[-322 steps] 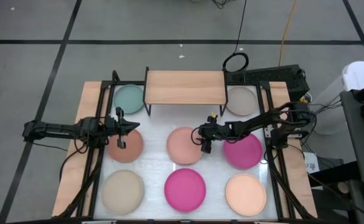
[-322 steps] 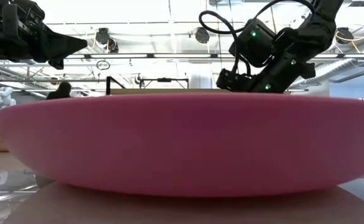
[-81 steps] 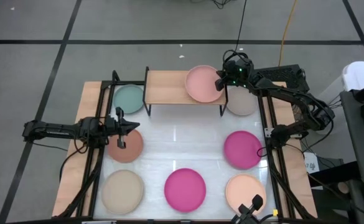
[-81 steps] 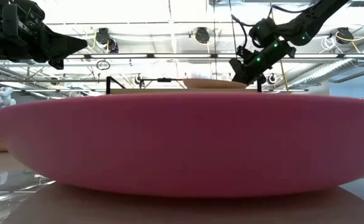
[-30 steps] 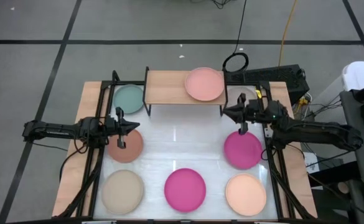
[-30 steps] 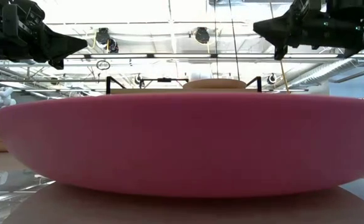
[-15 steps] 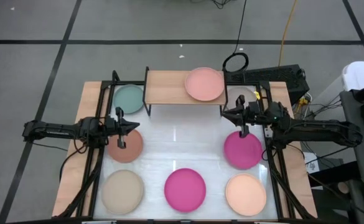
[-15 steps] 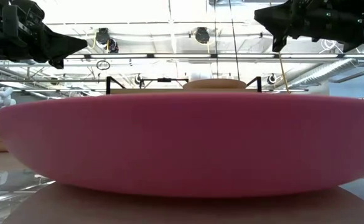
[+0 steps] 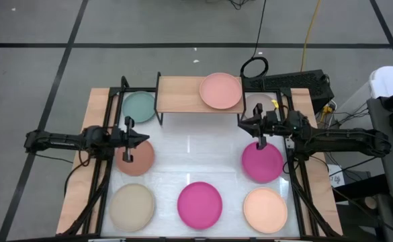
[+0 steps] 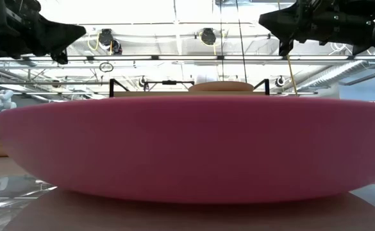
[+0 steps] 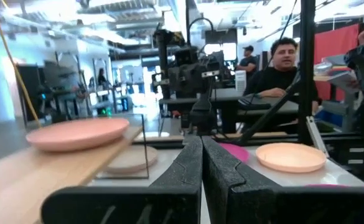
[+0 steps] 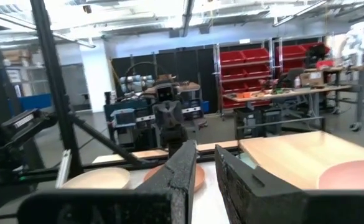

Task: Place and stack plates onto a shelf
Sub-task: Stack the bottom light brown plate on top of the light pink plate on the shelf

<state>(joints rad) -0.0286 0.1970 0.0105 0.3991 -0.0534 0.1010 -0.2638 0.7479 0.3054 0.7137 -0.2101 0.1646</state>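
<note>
I see the shelf (image 9: 199, 95) at upper centre of the high view, its long axis running left-right, light wood on black legs. A matte pink plate (image 9: 221, 91) lies flat on its right half. The right gripper (image 9: 260, 127) hangs above the upper edge of a magenta plate (image 9: 263, 162), fingers slightly parted, holding nothing. The left gripper (image 9: 129, 132) sits over the terracotta plate (image 9: 136, 156), fingers pressed together, empty. In the low view another magenta plate (image 10: 187, 149) fills the frame, with the pink plate only an edge-on sliver (image 10: 220, 86).
</note>
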